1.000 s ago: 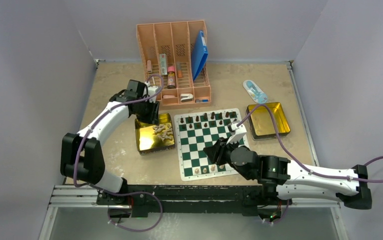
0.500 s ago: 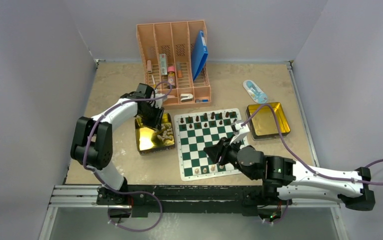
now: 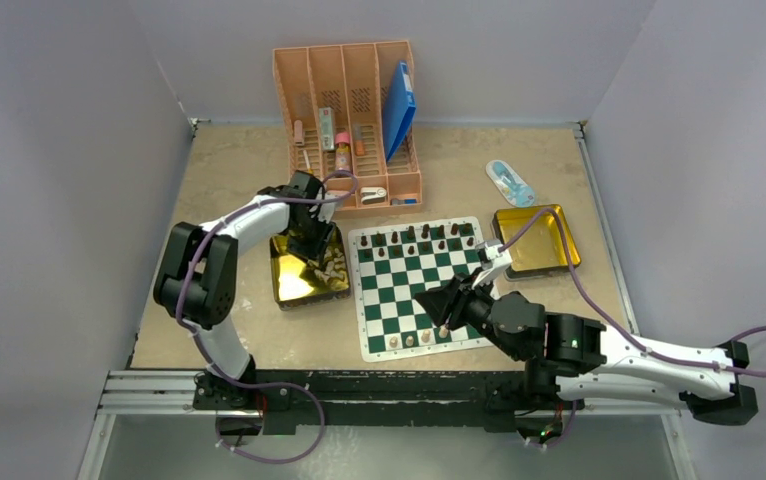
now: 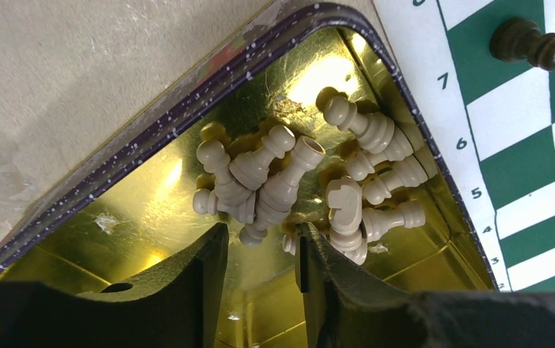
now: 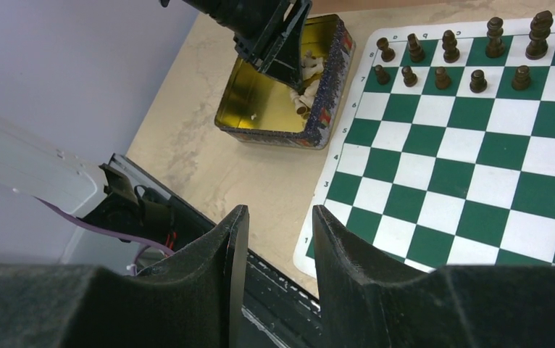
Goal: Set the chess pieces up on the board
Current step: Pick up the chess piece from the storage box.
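Observation:
The green-and-white board [image 3: 399, 290] lies mid-table, with dark chess pieces [image 3: 424, 238] along its far two rows and a few pale ones [image 3: 409, 341] on the near row. Several pale pieces [image 4: 289, 181] lie heaped in a gold tin [image 3: 294, 285] left of the board. My left gripper [image 4: 260, 232] is down inside that tin, open, its tips just short of the heap with nothing between them. My right gripper [image 5: 278, 214] hovers open and empty over the board's near part [image 5: 477, 159]; the right wrist view also shows the tin [image 5: 260, 94].
A pink organiser [image 3: 349, 120] with pens, bottles and a blue folder stands at the back. A second gold tin [image 3: 537, 240] sits right of the board, with a blue-and-white packet [image 3: 509, 180] behind it. The table's front rail lies on the near side of the board.
My left arm has moved down into the gold tin, and its jaws have widened a little. My right arm has shifted only slightly.

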You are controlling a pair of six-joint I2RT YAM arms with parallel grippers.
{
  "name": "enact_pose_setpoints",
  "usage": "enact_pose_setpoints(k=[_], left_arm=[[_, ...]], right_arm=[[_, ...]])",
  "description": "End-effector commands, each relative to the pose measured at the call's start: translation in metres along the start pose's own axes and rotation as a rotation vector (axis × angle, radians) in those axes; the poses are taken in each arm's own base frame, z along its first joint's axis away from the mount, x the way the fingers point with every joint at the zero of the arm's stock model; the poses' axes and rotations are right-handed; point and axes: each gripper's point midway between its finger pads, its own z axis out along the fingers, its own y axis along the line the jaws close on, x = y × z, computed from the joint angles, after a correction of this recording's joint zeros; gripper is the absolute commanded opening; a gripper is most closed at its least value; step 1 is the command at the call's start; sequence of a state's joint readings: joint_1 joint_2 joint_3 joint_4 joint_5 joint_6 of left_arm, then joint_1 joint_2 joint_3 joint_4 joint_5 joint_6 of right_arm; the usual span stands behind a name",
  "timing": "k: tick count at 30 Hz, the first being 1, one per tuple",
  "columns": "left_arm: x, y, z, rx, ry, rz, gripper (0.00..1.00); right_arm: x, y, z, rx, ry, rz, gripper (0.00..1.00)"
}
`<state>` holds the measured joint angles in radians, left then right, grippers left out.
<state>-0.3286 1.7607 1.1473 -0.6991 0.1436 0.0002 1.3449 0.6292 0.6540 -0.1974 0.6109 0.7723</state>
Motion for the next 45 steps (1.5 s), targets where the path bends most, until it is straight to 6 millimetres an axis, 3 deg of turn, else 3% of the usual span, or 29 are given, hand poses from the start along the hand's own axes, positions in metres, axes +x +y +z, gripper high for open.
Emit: enact_pose_setpoints(k=[1,14,20,25,27,37,45], left_arm=[[-0.019,0.007,-0.006,-0.056,-0.04,0.052,0.39],[-0.006,-0.016,0.004,0.016,-0.002,0.074,0.33],[0.003,-0.014,0.001,-0.005,0.026,0.056,0.25],[0.004,-0.015,-0.01,-0.012,-0.005,0.061,0.07],[0.001,-0.016,-0.018,-0.011,-0.034,0.065,0.0],[-0.008,-0.019,-0.072,-0.042,-0.212,0.027,0.0],[-0.018,-0.064,-0.145,0.157,-0.519,0.108,0.0]], right_arm=[[-0.017,0.005,-0.005,-0.009,-0.041,0.009,0.4],[-0.019,0.005,-0.006,-0.012,-0.048,0.014,0.4],[-0.023,0.007,-0.009,-0.017,-0.051,0.035,0.4],[-0.024,0.016,-0.01,-0.055,-0.05,0.067,0.4],[-0.025,0.017,-0.009,-0.054,-0.05,0.082,0.4],[-0.014,0.027,0.001,-0.078,-0.018,0.124,0.4],[-0.015,0.062,0.01,-0.178,0.005,0.153,0.42]])
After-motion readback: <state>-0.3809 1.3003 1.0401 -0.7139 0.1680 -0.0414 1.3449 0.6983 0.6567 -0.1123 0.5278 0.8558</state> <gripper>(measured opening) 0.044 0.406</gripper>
